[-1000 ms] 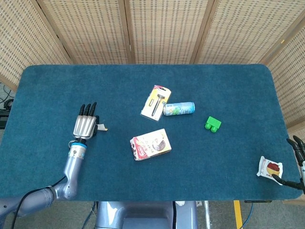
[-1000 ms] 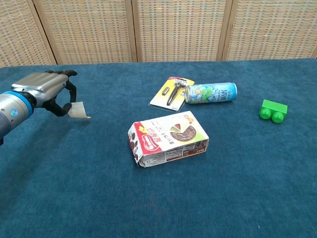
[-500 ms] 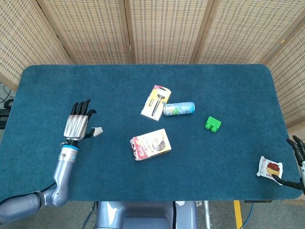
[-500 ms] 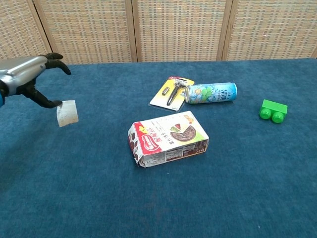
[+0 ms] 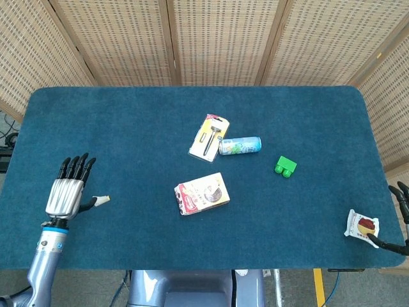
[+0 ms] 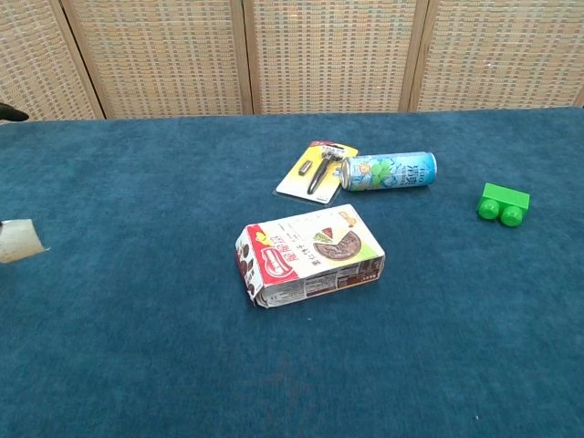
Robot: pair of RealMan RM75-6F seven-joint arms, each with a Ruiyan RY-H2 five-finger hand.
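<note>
1. The left hand [image 5: 64, 195] hangs over the near left part of the counter [image 5: 128, 121], fingers stretched forward, with a small pale sachet [image 5: 100, 201] stuck to its thumb tip. In the chest view the same sachet [image 6: 20, 241] shows at the far left edge, clear of the cloth.
2. The sachet looks thin, flat and very light, most likely paper or foil. It would bend rather than resist, and being stuck at one edge lets the rest dangle and swing.
3. A hold nearer the middle of a flat face would steady it better than a corner. Little force seems needed, and a hard squeeze could crease it.
4. The right hand [image 5: 399, 220] sits at the near right corner, mostly cut off by the frame. One dark finger lies just by a white snack packet [image 5: 362, 226] with a red print. Whether it grips the packet cannot be told.
5. The counter wears a dark blue, short-pile cloth. It should give friction and keep light things from sliding.
6. Mid-counter lie a printed food box [image 5: 202, 194], a carded razor [image 5: 209, 137], a blue drink can [image 5: 239, 146] on its side touching the card, and a green toy brick [image 5: 285, 166] apart to the right.
7. Woven cane screens [image 5: 217, 38] close off the back and sides.
</note>
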